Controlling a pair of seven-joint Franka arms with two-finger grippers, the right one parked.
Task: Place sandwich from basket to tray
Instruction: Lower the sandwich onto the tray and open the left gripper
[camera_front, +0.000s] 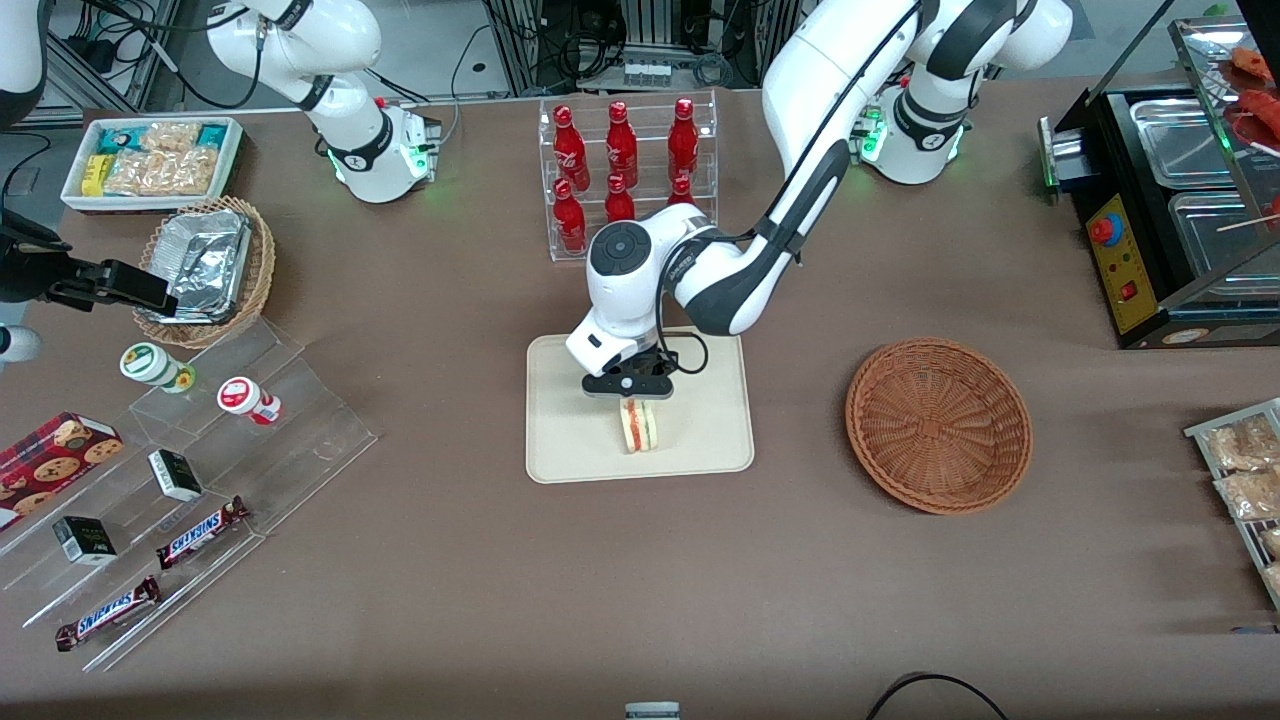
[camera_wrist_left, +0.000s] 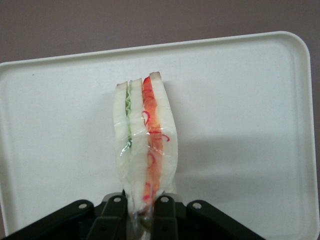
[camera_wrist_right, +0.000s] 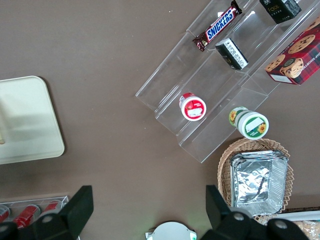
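From my end, the gripper (camera_front: 628, 388) is sitting right over the middle of the tray (camera_front: 560, 440), and its fingers (camera_wrist_left: 114, 216) are pinched shut on one end of the sandwich (camera_front: 640, 426). In the wrist view the sandwich (camera_wrist_left: 144, 145) stands on edge over the cream tray (camera_wrist_left: 240, 125), wrapped in clear film, with the green layer on one side and the red layer on the other between the white bread slices. From the front it looks like the sandwich's lower end is down on the tray surface or just about touching, I honestly can't tell which. The reddish-brown wicker basket (camera_front: 938, 424) is on the brown tabletop (camera_front: 450, 580) well apart from the tray, toward the working arm's end, with nothing in it. Farther from the front camera than the tray there's a clear rack of red bottles (camera_front: 622, 165), partly covered by the arm.
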